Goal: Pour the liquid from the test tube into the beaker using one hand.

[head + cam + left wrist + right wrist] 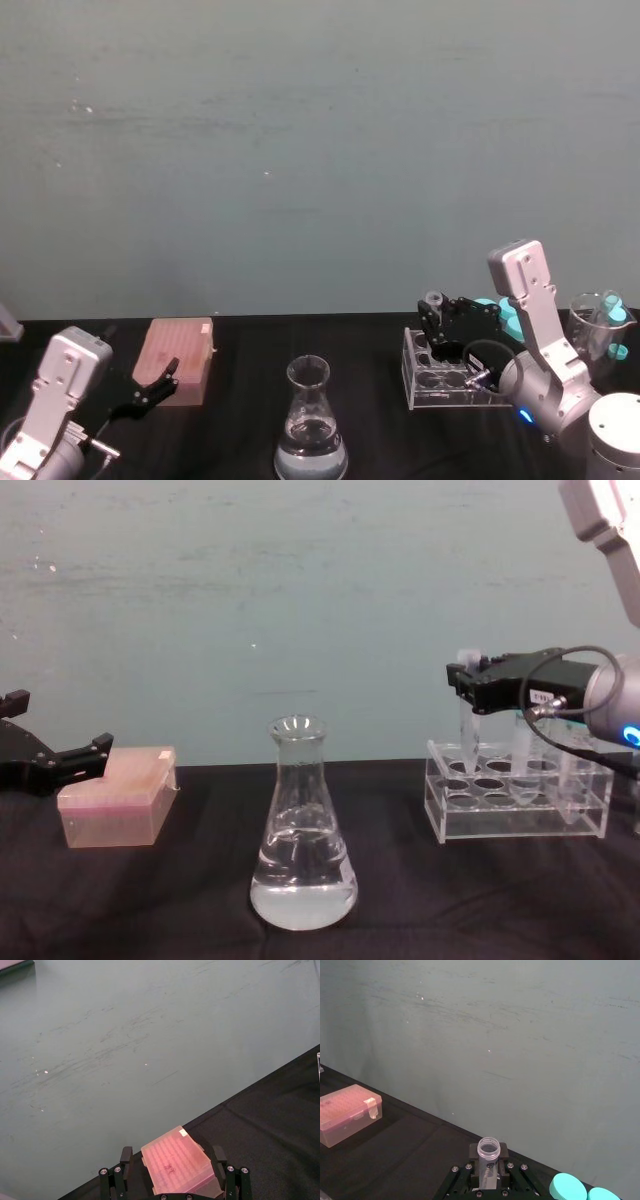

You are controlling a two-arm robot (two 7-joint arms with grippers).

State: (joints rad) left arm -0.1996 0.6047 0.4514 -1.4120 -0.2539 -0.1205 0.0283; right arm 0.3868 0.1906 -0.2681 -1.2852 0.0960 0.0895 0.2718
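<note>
Your right black two-fingered gripper (pixel 470 693) is clamping the small clear plastic test tube (pixel 467 735) near its rimmed mouth, and the tube is standing upright with its lower end in a hole of the clear acrylic tube rack (pixel 515 805) at the right side of the black table (pixel 180 900). In the right wrist view the open mouth of the tube (pixel 488 1148) is sitting squarely between the fingers (pixel 474 1152). Any liquid inside it is too slight to make out.

The tall clear glass conical beaker (pixel 301 830) is standing near the front edge at the table's middle, well apart from the rack, and it is holding clear liquid in its base.

By my judgement you are at the stage of lowering the tube back into the rack: the lift out of the rack, the carry to the beaker and the tilt over its flared rim are all done.

Your left black gripper (pixel 155 388) is hanging with its fingers spread at the table's left side, just beside the pink translucent lidded box (pixel 178 360), taking no part.
</note>
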